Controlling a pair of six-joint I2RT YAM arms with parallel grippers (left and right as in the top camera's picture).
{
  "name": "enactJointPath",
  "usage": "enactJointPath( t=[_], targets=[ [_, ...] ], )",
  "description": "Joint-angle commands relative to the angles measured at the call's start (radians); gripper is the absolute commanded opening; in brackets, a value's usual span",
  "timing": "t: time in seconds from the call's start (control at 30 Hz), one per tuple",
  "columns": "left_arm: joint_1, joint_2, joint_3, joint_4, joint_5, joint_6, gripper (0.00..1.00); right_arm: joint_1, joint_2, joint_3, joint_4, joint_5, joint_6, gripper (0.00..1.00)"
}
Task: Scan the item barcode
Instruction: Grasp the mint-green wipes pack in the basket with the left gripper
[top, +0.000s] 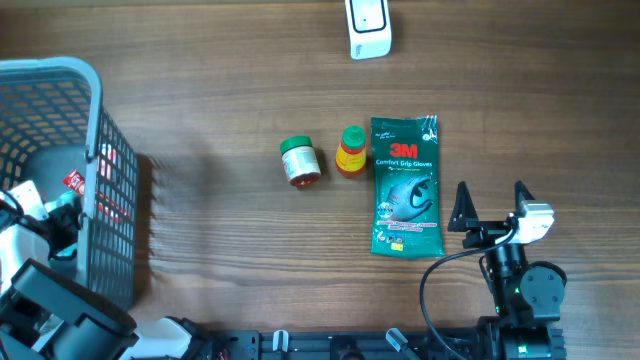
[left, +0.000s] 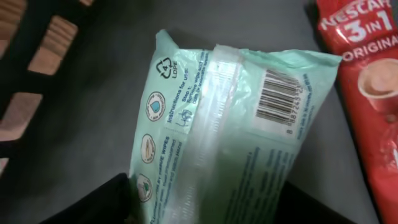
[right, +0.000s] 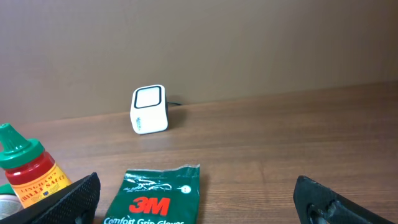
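Observation:
My left gripper (left: 208, 194) is down inside the grey basket (top: 97, 120). Its two black fingers press against both long edges of a pale green wet wipes pack (left: 230, 124). The pack's back faces the camera and shows its barcode (left: 280, 96). The white scanner (top: 369, 28) stands at the far edge of the table and is also in the right wrist view (right: 149, 109). My right gripper (top: 492, 205) rests open near the front right, with nothing between its fingers.
A red Nescafe 3in1 sachet (left: 367, 93) lies beside the wipes in the basket. On the table are a green 3M gloves pack (top: 405, 185), a red sauce bottle with a green cap (top: 350, 152) and a green-lidded jar (top: 299, 161).

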Motion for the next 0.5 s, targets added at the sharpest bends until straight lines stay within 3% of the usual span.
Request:
enactJointPath(
  t=[0.0, 0.13, 0.47],
  targets=[
    [0.008, 0.013, 0.006, 0.018, 0.012, -0.030, 0.58, 0.005, 0.000, -0.003, 0.002, -0.008, -0.013, 1.00],
    [0.008, -0.005, 0.011, 0.046, 0.012, -0.030, 0.48, 0.005, 0.000, -0.003, 0.002, -0.009, -0.013, 1.00],
    [0.008, -0.128, 0.037, 0.083, 0.012, -0.030, 0.36, 0.005, 0.000, -0.003, 0.002, -0.009, -0.013, 1.00]
  ],
)
